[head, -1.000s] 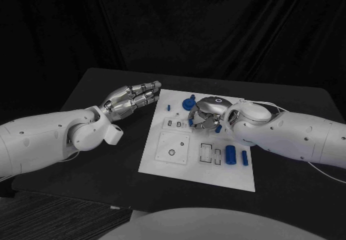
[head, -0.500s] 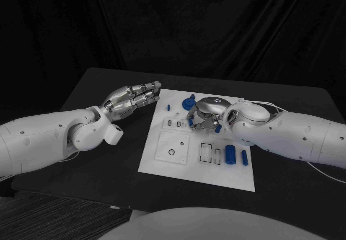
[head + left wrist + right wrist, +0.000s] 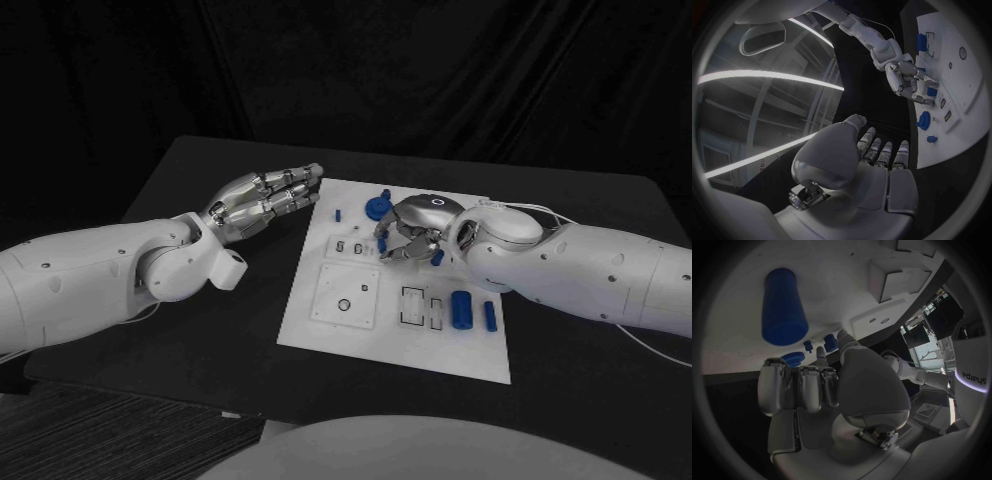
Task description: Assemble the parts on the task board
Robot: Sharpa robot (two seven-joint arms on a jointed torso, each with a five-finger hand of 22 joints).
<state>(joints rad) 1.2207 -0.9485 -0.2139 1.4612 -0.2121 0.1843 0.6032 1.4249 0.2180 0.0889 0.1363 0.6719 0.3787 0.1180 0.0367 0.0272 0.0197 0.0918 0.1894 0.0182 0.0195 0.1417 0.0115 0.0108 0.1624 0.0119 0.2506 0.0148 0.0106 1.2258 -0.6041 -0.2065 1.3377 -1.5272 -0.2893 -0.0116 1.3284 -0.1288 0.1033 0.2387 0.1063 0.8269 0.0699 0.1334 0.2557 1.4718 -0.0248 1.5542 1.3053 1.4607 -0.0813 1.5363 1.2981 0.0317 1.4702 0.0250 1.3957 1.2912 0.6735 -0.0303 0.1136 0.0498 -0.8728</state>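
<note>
I keep the right robot hand, fingers curled over the task board holding nothing visible, at a steady height.

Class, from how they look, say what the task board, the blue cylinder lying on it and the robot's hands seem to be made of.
Task board: probably matte white plastic, flat with moulded recesses.
Blue cylinder: likely plastic, with an even, dull colour.
Left hand and right hand: silvery with glints, so metal or metallic-coated plastic.

Right hand fingertips' contact with task board parts unclear
</note>
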